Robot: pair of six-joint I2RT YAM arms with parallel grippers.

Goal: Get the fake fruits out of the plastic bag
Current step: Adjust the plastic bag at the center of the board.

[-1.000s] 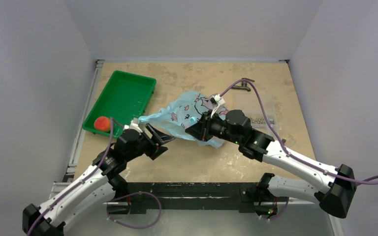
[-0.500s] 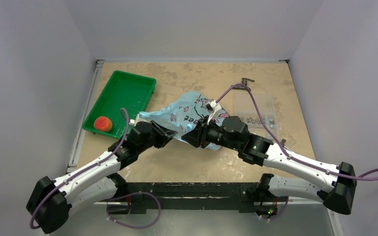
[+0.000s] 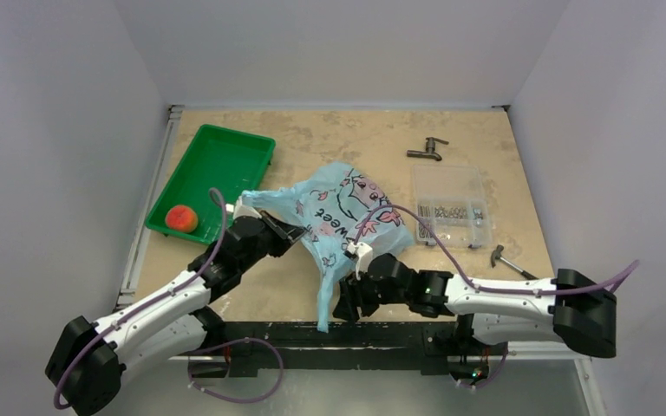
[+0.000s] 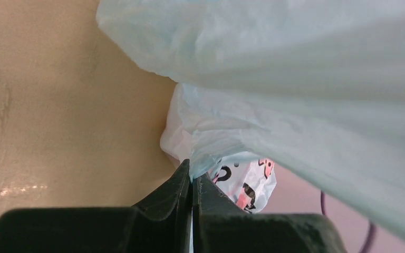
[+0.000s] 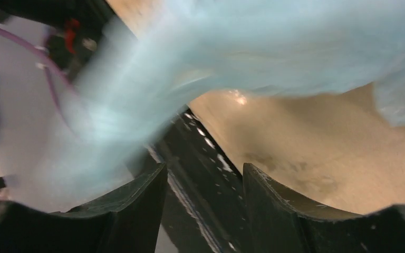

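Note:
The light-blue plastic bag [image 3: 347, 208] lies crumpled mid-table, one stretched strip trailing down to the near edge. My left gripper [image 3: 299, 232] is at the bag's left side, shut on a pinch of bag film [image 4: 192, 176]; more of the bag [image 4: 295, 79] fills that view. My right gripper [image 3: 342, 303] hovers low at the near edge beside the trailing strip, its fingers [image 5: 137, 203] apart with nothing between them; the blurred bag [image 5: 190, 63] hangs above and to their left. One red-peach fake fruit [image 3: 180, 217] sits in the green tray [image 3: 217, 160]. Other fruits are hidden.
A clear rigid box [image 3: 451, 206] of small metal parts stands right of the bag. A dark tap fitting [image 3: 427, 152] lies behind it and a small hammer [image 3: 507, 257] in front. The black table rail [image 5: 205, 147] runs under the right gripper.
The left gripper moved in and shut on the bag's left edge. The right gripper opened and swung back from the bag to the near edge, leaving a strip stretched after it.

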